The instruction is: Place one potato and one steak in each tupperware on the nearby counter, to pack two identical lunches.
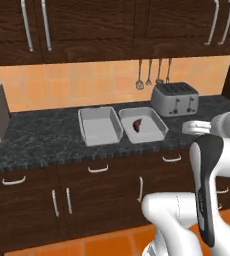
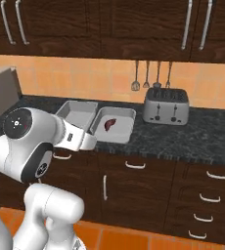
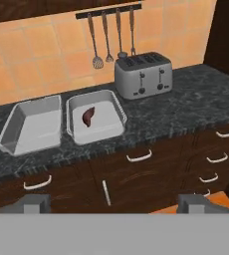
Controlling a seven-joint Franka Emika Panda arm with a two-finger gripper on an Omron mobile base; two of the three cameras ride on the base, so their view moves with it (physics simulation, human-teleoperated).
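The gripper (image 3: 114, 203) hangs back from the cabinets with its jaws spread wide and nothing between them, its two dark tips low in the hand view at about 7 and 5 o'clock. Ahead of it run the brown drawers (image 3: 136, 174) with curved white handles, and above them the counter (image 3: 186, 112). On the counter two tubs sit side by side, almost touching. The left tub (image 1: 99, 125) has nothing in it. The right tub (image 1: 143, 124) holds one steak (image 1: 137, 124), a small dark red slab lying near its middle. From that steak, a toaster (image 1: 175, 98) stands at about 2 o'clock, well apart. Farther back, utensils (image 1: 149, 74) hang on the orange tiled wall.
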